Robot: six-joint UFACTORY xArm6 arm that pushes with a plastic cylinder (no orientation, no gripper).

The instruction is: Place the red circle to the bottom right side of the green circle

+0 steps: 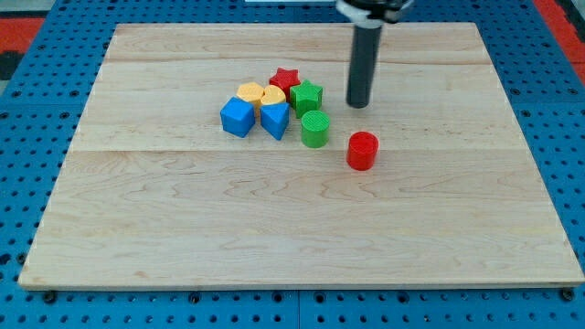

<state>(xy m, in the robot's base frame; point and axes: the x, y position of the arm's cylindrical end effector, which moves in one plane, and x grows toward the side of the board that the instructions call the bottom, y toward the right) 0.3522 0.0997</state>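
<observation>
Holding my tip (357,104) down at the tabletop (183,228), towards the view's top and clear of every block; no gripper on this rod, so nothing to stand apart, come together or clamp.

Nearest the view's bottom: red circle (362,151), upright, alone on bare wood, almost straight below my tip with a clear gap between. Just beside it, up and to the view's left, not touching: green circle (314,129). Already sits at the green circle's bottom right, so probably little or nothing left but a fine nudge.

Further back, to the view's left: blue cube (237,118) and a second blue block (274,120), shape unclear. Behind those: green star (307,96), two yellow blocks (260,93) pressed together, and a red star (285,80) farthest off.

Likely light, stiff and small, sliding readily on smooth wood. No hold possible, only a push against the round side wall. Best met square, on a line through the centre; off-centre, probably slips round the rod and veers. Coming from the view's top would drive it down, away from the cluster.
</observation>
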